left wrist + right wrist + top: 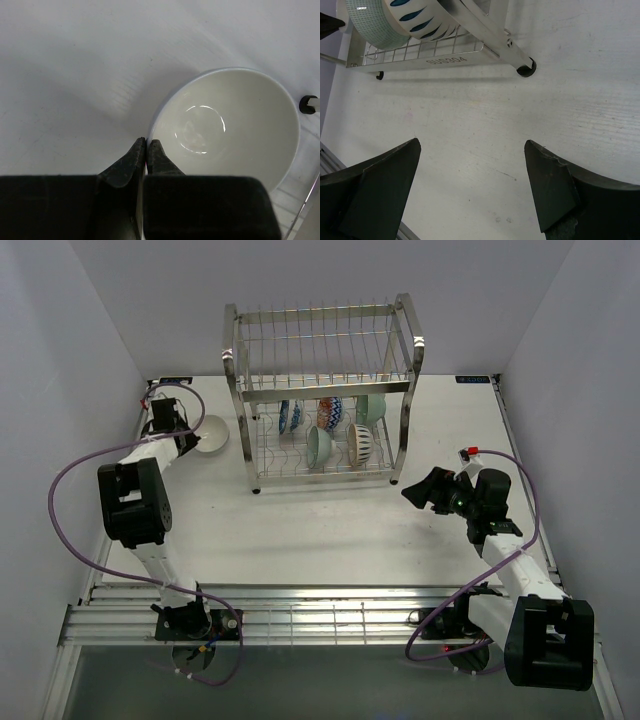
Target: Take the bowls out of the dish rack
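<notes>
So far I count one bowl out of six unloaded. The white bowl (230, 130) sits upright on the table (330, 530), just beside the left end of the dish rack (320, 340) and outside its posts. My left gripper (146, 145) is pinched tight on the near rim of that bowl, one finger inside the lip and one outside, so I judge this one is set down but not yet let go.

Five are left, all standing on edge on the lower tier. The blue-and-white bowl (290, 417), the red-blue bowl (330, 412) and a mint bowl (372, 407) are at the back. A second mint bowl (319, 446) and the blue-striped bowl (361, 443) are in front. The upper tier looks bare.

My right gripper (472, 144) hangs with its jaws spread wide and holds nothing. It is over bare table near the rack's right front foot (526, 67), well placed, I think, for the right-hand bowls.
</notes>
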Robot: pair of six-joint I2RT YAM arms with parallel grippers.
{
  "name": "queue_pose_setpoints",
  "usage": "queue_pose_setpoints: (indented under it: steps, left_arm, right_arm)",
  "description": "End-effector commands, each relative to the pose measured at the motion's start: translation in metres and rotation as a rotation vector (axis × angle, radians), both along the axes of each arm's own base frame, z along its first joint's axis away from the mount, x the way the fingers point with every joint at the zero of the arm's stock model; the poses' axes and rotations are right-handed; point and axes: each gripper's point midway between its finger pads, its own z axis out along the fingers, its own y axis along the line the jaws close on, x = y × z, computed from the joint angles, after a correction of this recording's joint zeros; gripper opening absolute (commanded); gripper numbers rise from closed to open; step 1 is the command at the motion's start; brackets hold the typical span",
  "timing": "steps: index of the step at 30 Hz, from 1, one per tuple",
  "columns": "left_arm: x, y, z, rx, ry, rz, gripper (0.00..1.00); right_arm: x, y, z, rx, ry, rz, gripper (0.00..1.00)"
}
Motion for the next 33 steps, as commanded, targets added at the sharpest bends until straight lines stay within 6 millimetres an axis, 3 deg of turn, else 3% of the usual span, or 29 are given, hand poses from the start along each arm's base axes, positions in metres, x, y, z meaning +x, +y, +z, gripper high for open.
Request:
queue_pose_setpoints:
  steps: [1,2,10,17,18,19,21,22,25,26,27,28,29,30,33]
  left_arm:
    - [0.019,0.003,0.031,0.007,-0.088,-0.008,0.0]
    - [0.019,0.003,0.029,0.008,-0.081,-0.01,0.0]
    - [0.015,0.003,0.028,0.009,-0.071,-0.014,0.43]
    - [0.007,0.006,0.056,0.028,-0.101,0.01,0.49]
    - [0.005,0.007,0.064,0.033,-0.124,0.016,0.5]
    - [0.0,0.006,0.088,0.039,-0.177,0.018,0.5]
    - [-0.013,0.002,0.099,0.033,-0.207,0.017,0.5]
    - [-0.02,-0.003,0.125,0.025,-0.268,0.009,0.51]
    - [-0.044,-0.029,0.135,-0.056,-0.293,-0.08,0.5]
    - [-0.056,-0.039,0.157,-0.077,-0.351,-0.108,0.5]
    - [-0.065,-0.055,0.161,-0.117,-0.375,-0.168,0.5]
    - [-0.081,-0.064,0.145,-0.142,-0.354,-0.192,0.5]
    - [-0.097,-0.076,0.167,-0.143,-0.428,-0.232,0.5]
    - [-0.11,-0.089,0.153,-0.164,-0.427,-0.277,0.49]
    - [-0.14,-0.123,0.16,-0.183,-0.473,-0.383,0.49]
  right_arm:
    - [0.001,0.0,0.0,-0.016,-0.022,0.005,0.9]
    - [0.001,0.0,0.0,-0.016,-0.02,0.005,0.9]
    - [0.001,0.0,-0.001,-0.014,-0.013,0.008,0.9]
    - [0.0,0.001,-0.002,-0.015,-0.008,0.011,0.9]
    - [0.0,0.0,-0.002,-0.017,-0.007,0.009,0.9]
    - [0.0,0.0,-0.002,-0.017,-0.005,0.009,0.9]
    - [0.0,0.0,-0.003,-0.017,-0.002,0.009,0.9]
    - [0.0,0.001,-0.003,-0.015,-0.005,0.013,0.9]
    - [0.001,0.001,-0.004,-0.011,0.001,0.015,0.9]
    - [0.001,0.001,-0.004,-0.011,-0.001,0.015,0.9]
    - [0.001,0.001,-0.004,-0.011,-0.001,0.015,0.9]
    - [0.001,0.001,-0.004,-0.012,-0.004,0.014,0.9]
    - [0.002,0.001,-0.003,-0.012,-0.005,0.013,0.9]
    - [0.001,0.002,-0.003,-0.011,-0.004,0.016,0.9]
    - [0.001,0.002,-0.003,-0.012,-0.007,0.018,0.9]
